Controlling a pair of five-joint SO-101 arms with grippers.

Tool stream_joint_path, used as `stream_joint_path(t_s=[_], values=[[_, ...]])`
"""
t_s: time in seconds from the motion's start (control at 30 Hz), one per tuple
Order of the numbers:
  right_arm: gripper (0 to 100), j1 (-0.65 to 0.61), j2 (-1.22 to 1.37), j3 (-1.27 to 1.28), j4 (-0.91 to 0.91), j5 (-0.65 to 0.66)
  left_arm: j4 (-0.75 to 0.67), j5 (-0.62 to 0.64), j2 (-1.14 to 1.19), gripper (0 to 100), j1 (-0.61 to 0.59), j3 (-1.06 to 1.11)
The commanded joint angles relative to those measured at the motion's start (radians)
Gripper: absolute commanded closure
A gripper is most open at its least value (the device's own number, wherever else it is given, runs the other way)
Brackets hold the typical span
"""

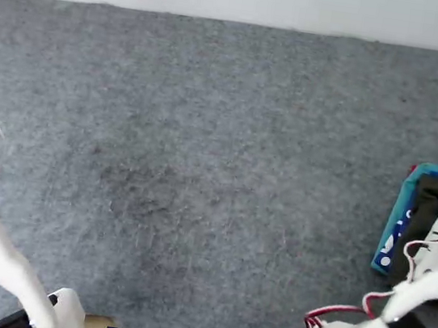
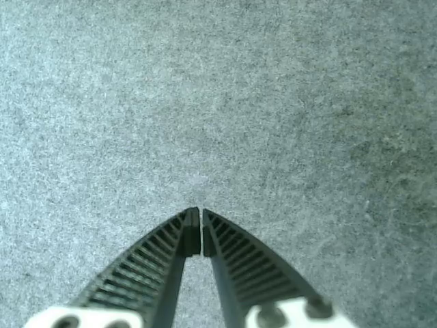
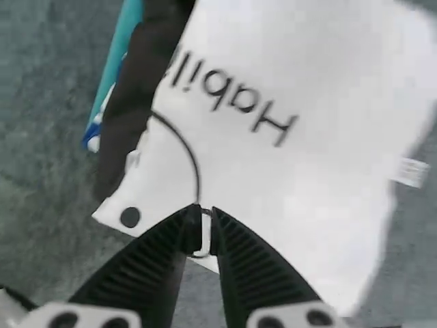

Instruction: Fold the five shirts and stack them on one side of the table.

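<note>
Right gripper (image 3: 203, 222) is hovering, tips together, right over the white shirt (image 3: 307, 89) topping the stack (image 1: 418, 225). Black lettering (image 3: 232, 102) is showing just ahead. Left gripper (image 2: 201, 229) is sitting closed over grey felt (image 2: 205, 102).

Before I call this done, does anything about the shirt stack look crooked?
The white shirt on top sits skewed, so the black shirt and teal shirt under it stick out along one side. Nothing looks damaged.

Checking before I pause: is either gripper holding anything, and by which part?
Nothing held, it seems: left gripper shut over the table, right gripper shut above the white shirt.
</note>
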Motion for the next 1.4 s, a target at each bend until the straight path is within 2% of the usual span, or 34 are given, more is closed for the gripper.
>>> stream_joint_path(t_s=[0.0, 0.2, 0.47, 0.67, 0.93, 1.07, 1.2, 1.37], values=[[98.9, 0.007, 0.087, 0.061, 0.01, 0.02, 0.011, -0.011, -0.026, 99, -0.005, -0.004], [98.8, -0.056, 0.228, 0.138, 0.002, 0.018, 0.011, -0.009, -0.026, 99, -0.003, -0.004], [98.6, -0.079, 0.128, -0.124, 0.013, 0.017, 0.011, -0.009, -0.026, 99, -0.003, -0.004], [98.7, -0.18, 0.208, -0.138, -0.209, 0.017, 0.011, -0.009, -0.026, 99, -0.002, -0.002], [98.7, -0.217, 0.544, -0.164, -0.518, 0.009, 0.011, -0.009, -0.026, 99, -0.003, 0.001], [98.7, -0.208, 0.489, -0.262, -0.407, -0.094, 0.011, -0.009, -0.026, 99, -0.005, 0.001], [98.7, -0.191, 0.383, -0.322, -0.254, -0.094, 0.011, -0.011, -0.026, 99, -0.002, -0.001], [98.7, -0.096, 0.318, -0.328, -0.321, -0.018, 0.011, -0.011, -0.026, 99, -0.003, -0.004]])
